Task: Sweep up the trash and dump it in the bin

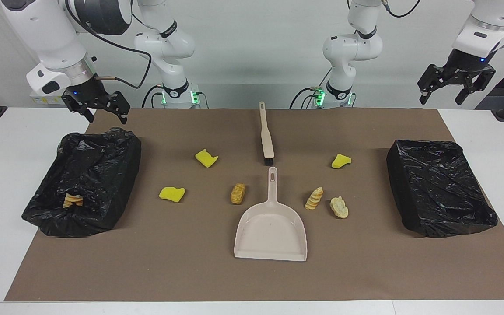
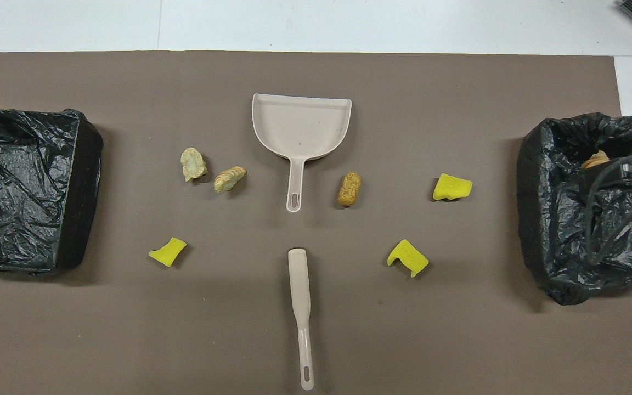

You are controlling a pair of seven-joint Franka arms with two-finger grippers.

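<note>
Trash lies scattered across the middle of the brown mat (image 1: 147, 271): three yellow sponge chunks (image 1: 206, 158) (image 1: 172, 193) (image 1: 341, 161) and three golden-brown pastry lumps (image 1: 238, 193) (image 1: 314, 198) (image 1: 339, 207). They sit to both sides of the beige dustpan (image 1: 271, 232), whose handle points toward the robots. The brush (image 1: 266, 139) lies in line with that handle, nearer the mat's robot-side edge, probably so each arm can take one tool. A black-lined bin stands at each end of the mat. The bin (image 1: 83, 183) at the right arm's end already holds one pastry lump (image 1: 73, 201); the other bin (image 1: 440, 186) looks empty. The right gripper (image 1: 103, 110) hangs over its bin, jaws spread and holding nothing. The left gripper (image 1: 446, 92) waits in the air over the bin at its own end, likewise released. Neither tool is touched yet, so sweeping has not begun.
</note>
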